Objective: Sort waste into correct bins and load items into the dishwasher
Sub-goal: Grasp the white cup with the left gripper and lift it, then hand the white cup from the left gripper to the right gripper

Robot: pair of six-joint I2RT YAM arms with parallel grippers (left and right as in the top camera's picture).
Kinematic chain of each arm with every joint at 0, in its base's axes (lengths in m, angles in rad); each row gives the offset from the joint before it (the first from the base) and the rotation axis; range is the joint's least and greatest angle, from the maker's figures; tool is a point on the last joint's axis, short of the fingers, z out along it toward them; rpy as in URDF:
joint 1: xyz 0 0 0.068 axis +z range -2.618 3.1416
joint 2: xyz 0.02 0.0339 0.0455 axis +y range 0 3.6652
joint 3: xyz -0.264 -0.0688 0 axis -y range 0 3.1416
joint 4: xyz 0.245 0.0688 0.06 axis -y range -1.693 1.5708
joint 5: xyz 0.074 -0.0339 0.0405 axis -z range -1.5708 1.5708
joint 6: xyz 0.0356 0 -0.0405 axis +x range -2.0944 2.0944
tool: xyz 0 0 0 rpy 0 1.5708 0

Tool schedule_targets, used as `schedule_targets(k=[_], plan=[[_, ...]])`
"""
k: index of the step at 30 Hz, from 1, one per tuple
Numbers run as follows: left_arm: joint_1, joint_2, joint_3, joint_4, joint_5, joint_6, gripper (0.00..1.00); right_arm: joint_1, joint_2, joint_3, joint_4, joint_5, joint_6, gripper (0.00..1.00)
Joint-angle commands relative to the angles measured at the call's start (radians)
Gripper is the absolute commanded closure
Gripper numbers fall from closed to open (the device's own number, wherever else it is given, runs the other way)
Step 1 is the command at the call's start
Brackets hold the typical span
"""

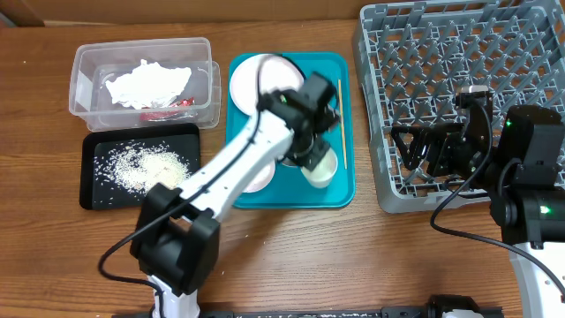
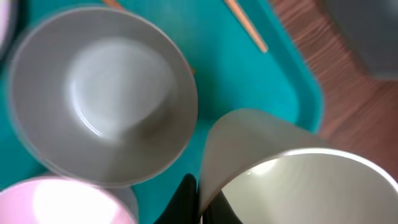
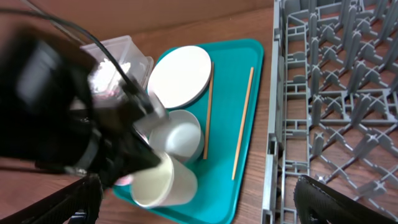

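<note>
My left gripper (image 1: 311, 159) is over the teal tray (image 1: 344, 190), shut on the rim of the small white cup (image 1: 323, 171). In the left wrist view one finger is inside the cup (image 2: 292, 180) and one outside. The cup (image 3: 165, 182) is tilted. Beside it lie the metal bowl (image 2: 102, 93), the pink bowl (image 1: 261, 178), the plate (image 3: 180, 74) and two chopsticks (image 3: 242, 121). My right gripper (image 1: 410, 150) hangs open and empty over the dish rack (image 1: 441, 53). The clear tub (image 1: 88, 62) holds the napkin (image 1: 148, 84) and red wrapper (image 1: 168, 108). Rice (image 1: 141, 163) lies in the black tray (image 1: 93, 194).
The rack's upright pegs (image 3: 336, 93) fill the right side, with its near-left wall right next to the teal tray. My left arm (image 1: 229, 172) crosses the table diagonally from the front to the teal tray. Bare wood lies along the front edge.
</note>
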Motion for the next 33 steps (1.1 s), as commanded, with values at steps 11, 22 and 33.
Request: schedule_targets(k=[11,22,33], plan=[[0.382,0.003,0.192,-0.202,1.091,0.157,0.96,0.003,0.208,0.013,0.209,-0.501,0.096,0.00],[0.397,0.003,0.192,-0.227,1.278,0.184,0.96,0.188,0.356,0.013,0.618,-0.710,0.233,0.07],[0.393,0.003,0.192,-0.223,1.279,0.185,0.96,0.243,0.357,0.013,0.731,-0.709,0.270,0.34]])
